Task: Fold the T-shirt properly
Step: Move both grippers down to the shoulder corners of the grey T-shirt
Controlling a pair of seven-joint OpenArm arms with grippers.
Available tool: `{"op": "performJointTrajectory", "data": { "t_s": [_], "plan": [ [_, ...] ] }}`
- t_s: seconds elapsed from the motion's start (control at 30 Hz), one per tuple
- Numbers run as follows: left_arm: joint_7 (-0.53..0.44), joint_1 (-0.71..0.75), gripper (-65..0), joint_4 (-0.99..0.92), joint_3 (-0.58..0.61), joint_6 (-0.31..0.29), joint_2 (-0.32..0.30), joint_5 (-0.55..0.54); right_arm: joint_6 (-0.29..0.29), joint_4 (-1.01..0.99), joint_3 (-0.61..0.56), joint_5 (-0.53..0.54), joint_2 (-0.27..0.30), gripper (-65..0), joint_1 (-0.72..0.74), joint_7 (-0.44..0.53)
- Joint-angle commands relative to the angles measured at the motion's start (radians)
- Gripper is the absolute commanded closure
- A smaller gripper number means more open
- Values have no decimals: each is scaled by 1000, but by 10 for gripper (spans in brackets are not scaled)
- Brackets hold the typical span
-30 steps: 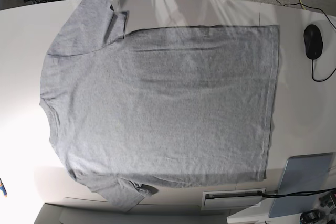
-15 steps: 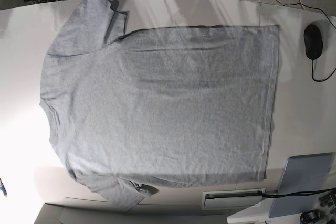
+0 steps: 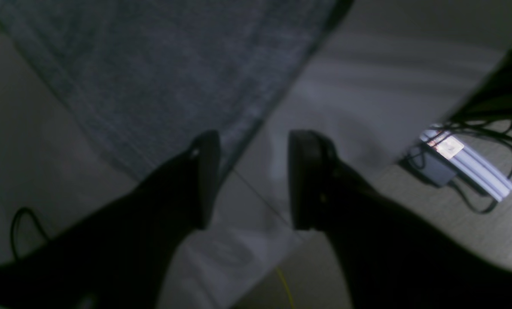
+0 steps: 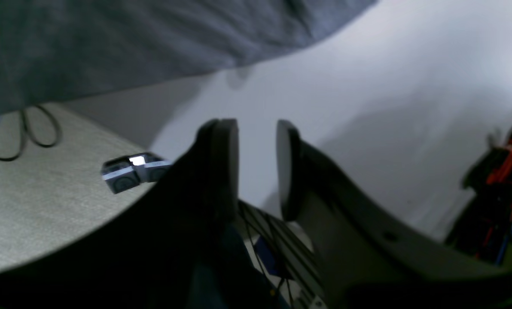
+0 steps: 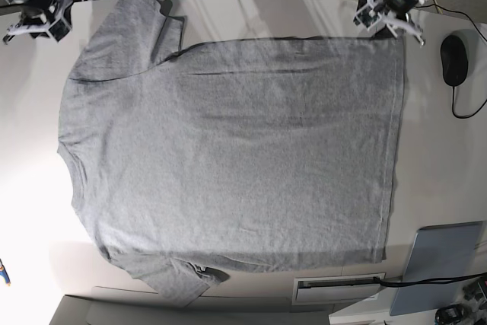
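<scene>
**Base view: grey shirt flat on the table, both arms at its far corners**

The white table [image 5: 441, 157] fills the base view, and the T-shirt [image 5: 236, 157] covers most of it, lying flat and spread out. Its long axis runs left to right: the neck and shoulders point to the left edge of the picture, the straight hem [image 5: 397, 150] to the right. One sleeve [image 5: 141, 20] reaches toward the top left; the other sleeve [image 5: 179, 283] hangs past the near table edge at the bottom. The side facing up is plain heather grey; no lettering can be read on it.

To the right of the hem, apart from the cloth, lie a grey pad [image 5: 441, 264] near the bottom corner and a black mouse [image 5: 453, 60] with its cable higher up. A white slotted fixture [image 5: 338, 288] sits just below the bottom hem corner. Cables and a power strip [image 3: 466, 165] lie on the carpet beyond the table.

The left gripper [image 5: 388, 5] hovers at the top hem corner; its wrist view shows the two dark fingers [image 3: 206, 176] partly open with nothing between them, the shirt edge below. The right gripper [image 5: 38, 9] hangs at the top left, beside the upper sleeve; its fingers [image 4: 224, 163] stand parted with a narrower gap, grasping nothing, bare table beneath.
</scene>
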Motion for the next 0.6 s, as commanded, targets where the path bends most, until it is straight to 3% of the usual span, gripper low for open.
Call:
{"op": "performJointTrajectory", "data": {
  "t_s": [0.0,0.07,0.2,0.37,0.57],
  "plan": [
    [-11,-8,-309,-11,-6,-7,-10,-3,-4,13,11,2,11,-160,9,-14],
    [-16,-32,-340,-57,-5,-17,-10,18,-4,13,11,2,11,-160,35,-55],
    [-41,-69,-344,-130,-5,-5,-22,61,-3,13,11,10,11,-164,45,-49],
    [-42,-106,-344,-192,-4,4,-56,83,33,13,11,10,12,-282,45,-47],
    [-46,-155,-344,-264,-4,14,-84,86,33,13,11,9,11,-290,45,-1]
  ]
}}
